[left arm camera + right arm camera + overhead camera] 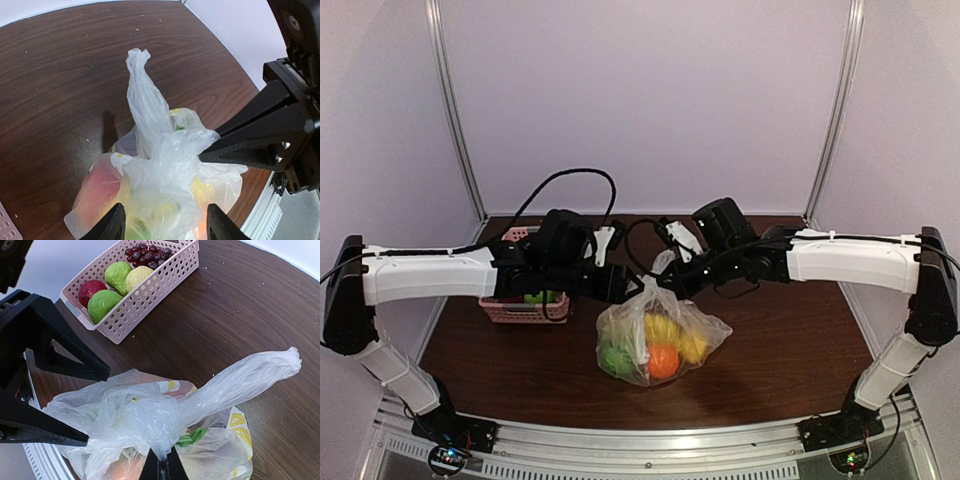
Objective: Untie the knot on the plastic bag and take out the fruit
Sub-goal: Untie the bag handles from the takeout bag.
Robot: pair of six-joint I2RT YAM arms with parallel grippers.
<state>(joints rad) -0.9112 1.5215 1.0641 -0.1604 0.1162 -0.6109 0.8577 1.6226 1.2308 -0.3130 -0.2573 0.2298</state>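
Pinching the gathered film at the top of the plastic bag [655,335], the right gripper [161,466] has both fingers pressed together, right at the knot [150,421]. The left gripper [165,216] is released. Its two fingers [116,225] stand spread on either side of the bag's crown, and whether they touch the film cannot be told.

Position of the task items: the bag sits on the brown table [790,345], about midway across and nearer the front edge than the back. The fruit [663,362] lies inside it: an orange piece, yellow ones and a green one show through the film in the top view. The knot is at the peak of the bag, between the two gripper tips.

Edges and room:
- A loose handle tail [250,372] rises from the knot, twisted, and leans away from the right gripper over bare wood.
- A pink basket [525,312] stands near the bag on its left, apart from it and partly under the left arm. It holds green round fruits [102,304] and grapes [147,250].
- Bare wood shows to the right of the bag and in a strip between it and the front rail [650,440].
- Behind the bag the arms' wrists and cables crowd the space above the table.

Markings: yellow and green printed patches [239,426] show on the film. They are too crumpled to make out any writing.
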